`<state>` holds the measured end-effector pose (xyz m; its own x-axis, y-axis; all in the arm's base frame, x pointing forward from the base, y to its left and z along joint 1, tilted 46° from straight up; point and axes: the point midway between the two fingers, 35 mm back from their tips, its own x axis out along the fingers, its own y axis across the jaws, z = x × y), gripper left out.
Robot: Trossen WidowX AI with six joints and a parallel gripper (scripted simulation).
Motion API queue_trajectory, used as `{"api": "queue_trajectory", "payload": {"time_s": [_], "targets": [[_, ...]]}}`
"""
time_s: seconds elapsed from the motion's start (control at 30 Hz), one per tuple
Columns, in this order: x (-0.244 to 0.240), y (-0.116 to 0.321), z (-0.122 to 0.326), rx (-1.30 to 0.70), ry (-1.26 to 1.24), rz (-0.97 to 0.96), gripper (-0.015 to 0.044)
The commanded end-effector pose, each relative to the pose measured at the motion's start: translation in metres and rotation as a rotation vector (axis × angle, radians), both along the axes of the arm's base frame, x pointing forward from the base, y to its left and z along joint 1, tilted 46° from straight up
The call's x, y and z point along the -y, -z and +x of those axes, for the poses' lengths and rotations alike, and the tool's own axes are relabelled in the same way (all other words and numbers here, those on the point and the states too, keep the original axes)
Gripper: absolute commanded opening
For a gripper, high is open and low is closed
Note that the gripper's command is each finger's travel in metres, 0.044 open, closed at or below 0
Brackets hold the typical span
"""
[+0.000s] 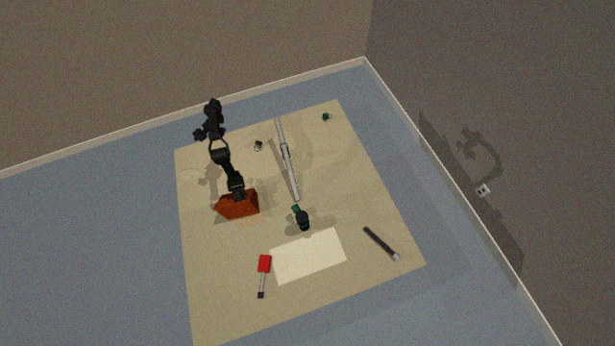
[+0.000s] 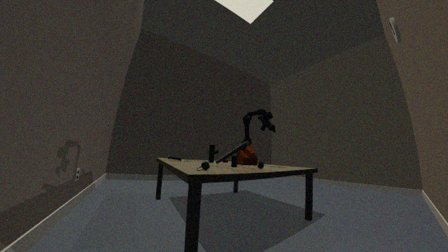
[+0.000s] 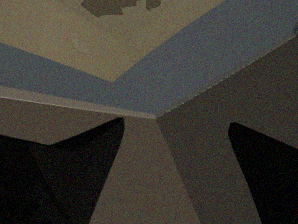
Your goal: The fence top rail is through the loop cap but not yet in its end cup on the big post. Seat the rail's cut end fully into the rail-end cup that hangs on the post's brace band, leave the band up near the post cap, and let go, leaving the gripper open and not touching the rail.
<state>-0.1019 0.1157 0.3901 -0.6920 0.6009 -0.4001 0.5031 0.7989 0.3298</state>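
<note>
The light grey rail (image 1: 292, 175) (image 2: 231, 152) passes through the loop cap (image 1: 284, 150) on the short post (image 2: 234, 162). It slopes down toward the big post, and its low end looks to rest at table level, short of the post and below the cup. The big dark post (image 1: 302, 219) (image 2: 211, 156) stands upright. The green rail-end cup (image 1: 295, 209) (image 2: 216, 152) hangs high on its side and faces the rail. The brace band is too dark to make out. My gripper (image 3: 177, 126) (image 2: 269, 129) is open and empty, raised high above the table, well away from rail and post.
The arm's orange base (image 1: 236, 208) (image 2: 247, 157) stands beside the rail. A small dark fitting (image 1: 258, 145) (image 2: 260, 165) and a green one (image 1: 326, 116) (image 2: 205, 166) lie near the far edge. A white sheet (image 1: 307, 256), a red-headed tool (image 1: 264, 263) and a dark rod (image 1: 380, 242) lie beyond the post.
</note>
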Motion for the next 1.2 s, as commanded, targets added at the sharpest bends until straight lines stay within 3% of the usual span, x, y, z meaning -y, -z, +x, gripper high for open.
{"api": "queue_trajectory", "payload": {"time_s": [0.0, 0.3, 0.53, 0.83, 1.17], "targets": [[-0.002, 0.001, 0.001, 0.005, 0.004, 0.004, 0.0426], [-0.084, 0.037, 0.082, 0.288, 0.176, 0.155, 0.044], [-0.107, 0.074, 0.173, 0.541, 0.284, 0.224, 0.044], [-0.083, 0.12, 0.273, 0.816, 0.373, 0.247, 0.044], [-0.004, 0.179, 0.359, 1.105, 0.439, 0.192, 0.044]]}}
